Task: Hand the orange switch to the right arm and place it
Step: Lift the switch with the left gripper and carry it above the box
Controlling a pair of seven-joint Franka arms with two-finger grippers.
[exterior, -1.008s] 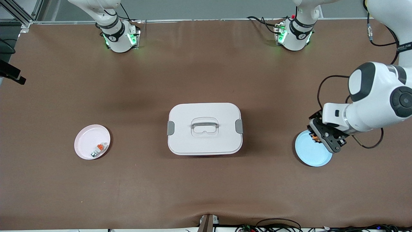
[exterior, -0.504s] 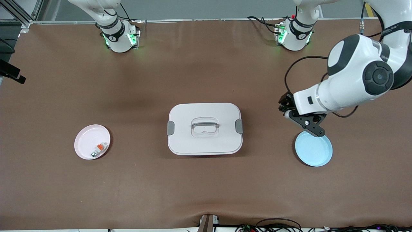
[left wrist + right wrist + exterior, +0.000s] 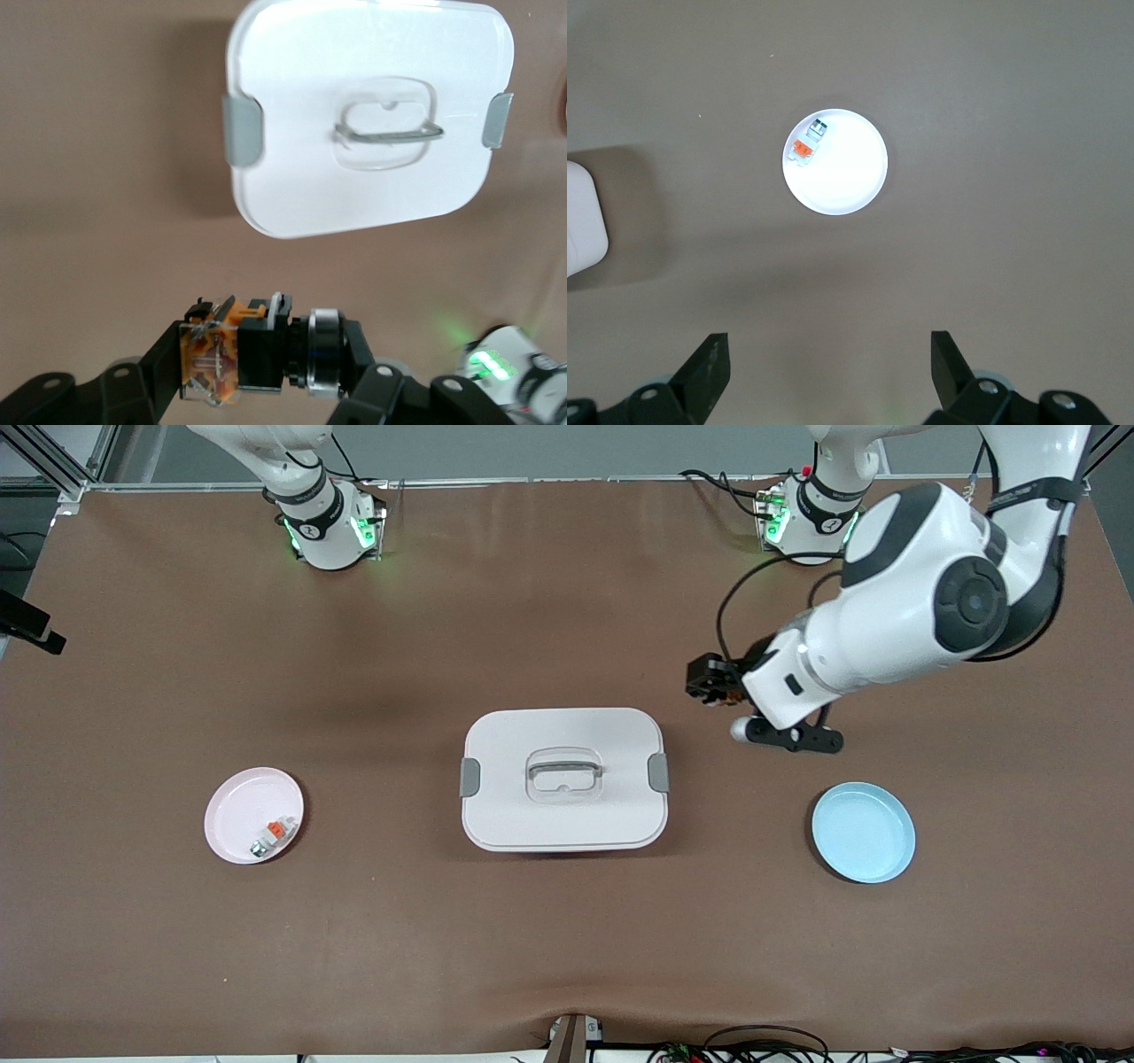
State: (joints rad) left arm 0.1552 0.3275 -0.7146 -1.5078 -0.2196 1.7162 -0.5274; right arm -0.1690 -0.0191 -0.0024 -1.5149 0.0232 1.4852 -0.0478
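My left gripper [image 3: 714,688] is shut on the orange switch [image 3: 725,699], a small black part with an orange end. It holds the switch in the air over bare table, just off the white box's corner toward the left arm's end. In the left wrist view the switch [image 3: 257,352] lies crosswise between the fingers of my left gripper [image 3: 264,365]. My right gripper [image 3: 830,367] is open and empty, high above the table near a pink plate [image 3: 846,181]. Part of it shows at the front view's left edge.
A white lidded box [image 3: 563,779] with a handle sits mid-table and also shows in the left wrist view [image 3: 368,115]. A light blue plate [image 3: 864,833] lies toward the left arm's end. The pink plate [image 3: 235,815] toward the right arm's end holds a white-grey piece with an orange cap [image 3: 270,837].
My left gripper rose off the blue plate with the switch in it and moved toward the white box. The blue plate is now bare.
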